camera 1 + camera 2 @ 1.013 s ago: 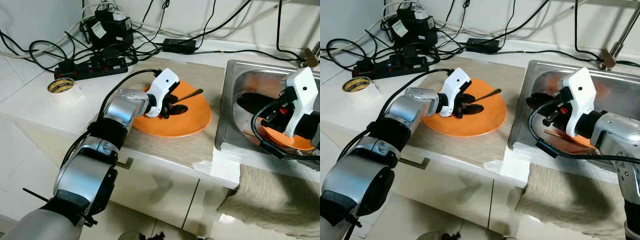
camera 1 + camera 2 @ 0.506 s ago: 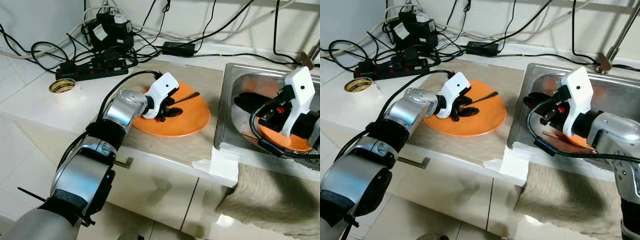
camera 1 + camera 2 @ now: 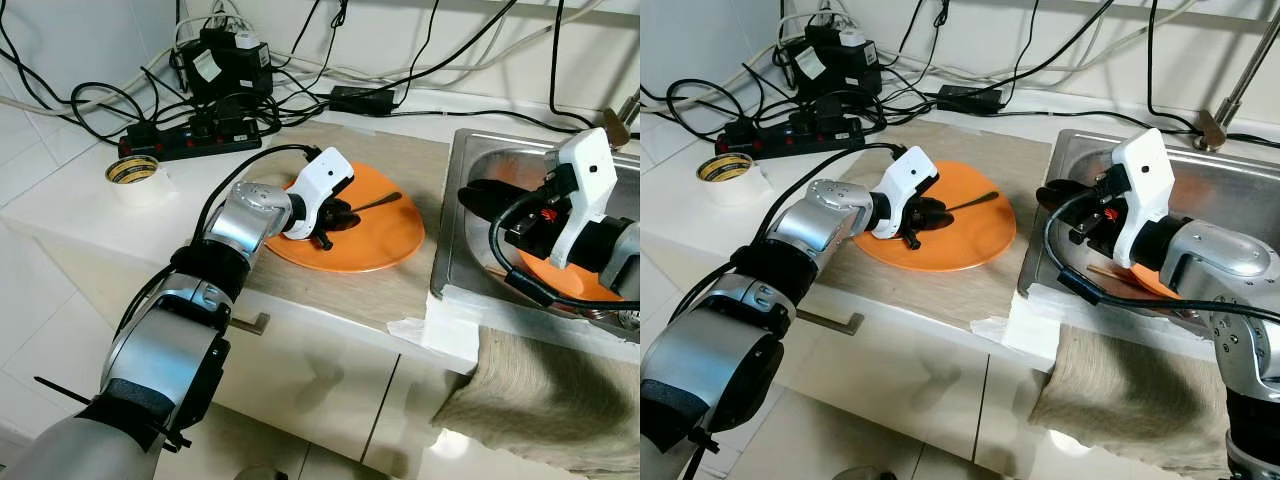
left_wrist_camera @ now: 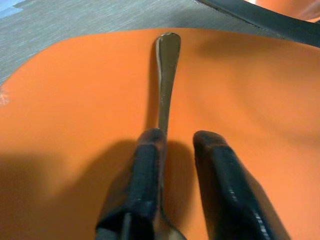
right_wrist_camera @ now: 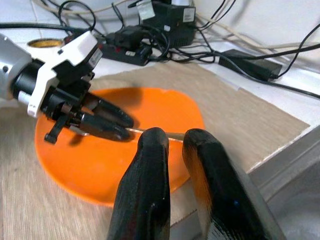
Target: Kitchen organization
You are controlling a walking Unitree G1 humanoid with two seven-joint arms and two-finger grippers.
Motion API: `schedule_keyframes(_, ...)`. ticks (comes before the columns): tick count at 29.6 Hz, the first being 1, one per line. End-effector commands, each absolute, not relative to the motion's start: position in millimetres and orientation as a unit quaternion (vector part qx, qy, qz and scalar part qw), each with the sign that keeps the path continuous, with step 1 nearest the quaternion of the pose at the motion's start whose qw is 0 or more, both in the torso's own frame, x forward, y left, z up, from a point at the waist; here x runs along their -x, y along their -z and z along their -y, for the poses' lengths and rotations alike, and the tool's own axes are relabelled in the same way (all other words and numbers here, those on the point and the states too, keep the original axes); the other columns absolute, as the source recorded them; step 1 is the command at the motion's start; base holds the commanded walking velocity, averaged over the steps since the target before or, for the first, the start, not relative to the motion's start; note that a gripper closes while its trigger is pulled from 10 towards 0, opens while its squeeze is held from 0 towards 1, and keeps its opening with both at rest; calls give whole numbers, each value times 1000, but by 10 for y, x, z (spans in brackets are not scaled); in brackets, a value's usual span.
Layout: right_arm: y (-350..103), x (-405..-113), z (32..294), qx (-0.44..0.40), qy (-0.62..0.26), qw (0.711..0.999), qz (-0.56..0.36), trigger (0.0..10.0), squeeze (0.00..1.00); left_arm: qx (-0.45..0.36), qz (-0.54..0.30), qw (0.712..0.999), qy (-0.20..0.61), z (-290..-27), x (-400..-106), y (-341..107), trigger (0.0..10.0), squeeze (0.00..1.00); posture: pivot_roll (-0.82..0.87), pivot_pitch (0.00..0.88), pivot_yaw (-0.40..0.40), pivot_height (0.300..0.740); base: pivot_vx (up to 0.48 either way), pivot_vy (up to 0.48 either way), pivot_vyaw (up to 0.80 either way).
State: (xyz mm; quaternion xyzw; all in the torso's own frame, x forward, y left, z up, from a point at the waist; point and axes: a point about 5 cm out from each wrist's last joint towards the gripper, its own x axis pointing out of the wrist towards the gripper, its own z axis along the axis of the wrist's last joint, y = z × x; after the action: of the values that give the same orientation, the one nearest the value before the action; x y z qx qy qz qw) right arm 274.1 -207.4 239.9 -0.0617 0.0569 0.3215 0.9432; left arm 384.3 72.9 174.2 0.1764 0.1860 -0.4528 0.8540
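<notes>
The left hand (image 3: 335, 213) rests low on the orange plate (image 3: 385, 240), which lies flat on the tabletop (image 3: 330, 290) just beside the sink (image 3: 1230, 190). A metal spoon (image 4: 166, 70) lies on the plate, with its handle pointing away from the hand. In the left wrist view the two fingers (image 4: 145, 185) stand slightly apart; the spoon passes beside and under one finger, and a firm clamp cannot be confirmed.

The right hand (image 3: 1055, 195) hovers over the near edge of the sink, its fingers (image 5: 150, 190) close together with a narrow gap and nothing between them.

**Risks from here**
- Spoon slip — the handle is thin and lies flat on a smooth, dished surface, so closing fingers may push it sideways instead of gripping it.
- Plate shift — downward or sideways pressure from the left hand could slide the plate toward the edge of the tabletop.
- Arm contact — both hands work near the sink rim, so a reach across could bring them together.

**Containers**
- Plate on tabletop: holds the spoon.
- Sink: holds a second orange dish (image 3: 575, 285) under the right arm; the rest is hidden.
</notes>
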Motion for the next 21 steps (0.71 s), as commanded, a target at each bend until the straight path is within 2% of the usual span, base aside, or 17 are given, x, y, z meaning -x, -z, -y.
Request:
schedule_keyframes(1, -2403, -2765, 2039, 59, -325, 942, -53, 10000, 0, -175, -215, 847, 453, -764, -3817, -1628, 0, 0, -107, 0, 39, 740, 0, 0, 0)
schedule_keyframes(13, -2346, -2744, 2006, 49, -321, 944, -55, 10000, 0, -147, -159, 865, 453, -770, -3880, -1919, 0, 0, -102, 4, 59, 740, 0, 0, 0)
schedule_keyframes(21, -2343, -2754, 2006, 48, -320, 945, -54, 10000, 0, -152, -137, 861, 465, -783, -3878, -2049, 0, 0, -99, 0, 62, 740, 0, 0, 0)
